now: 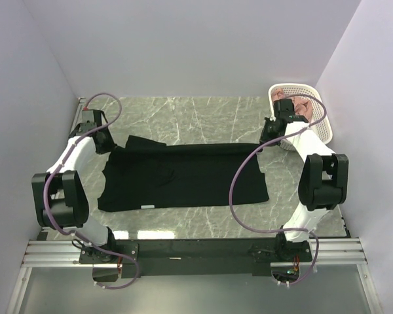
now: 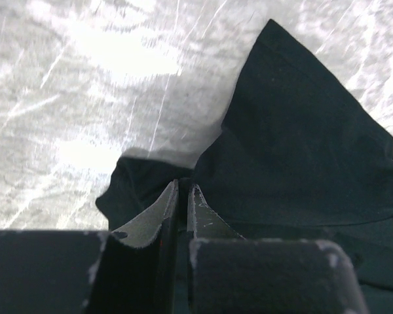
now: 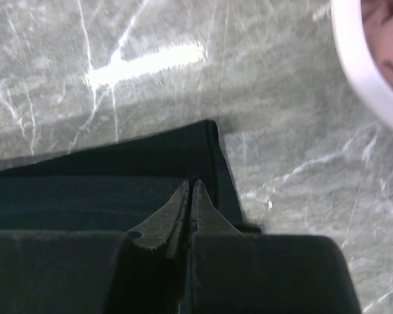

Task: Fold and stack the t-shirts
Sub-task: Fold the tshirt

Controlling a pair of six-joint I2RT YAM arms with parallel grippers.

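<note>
The black t-shirt (image 1: 183,180) lies spread across the middle of the marble table, its far edge stretched in a straight line between my two grippers. My left gripper (image 1: 107,145) is at the shirt's far left end beside a sleeve. In the left wrist view its jaws (image 2: 184,185) are shut on a bunch of the black cloth (image 2: 301,144). My right gripper (image 1: 262,143) is at the far right corner. Its jaws (image 3: 190,183) are pressed shut on the shirt's cloth (image 3: 118,157) near the hem. Pink t-shirts (image 1: 302,104) lie in the basket.
The white lattice basket (image 1: 295,88) stands at the back right corner, close behind the right wrist; its rim (image 3: 354,59) shows in the right wrist view. Walls close in the table on the left, back and right. Purple cables loop from both arms.
</note>
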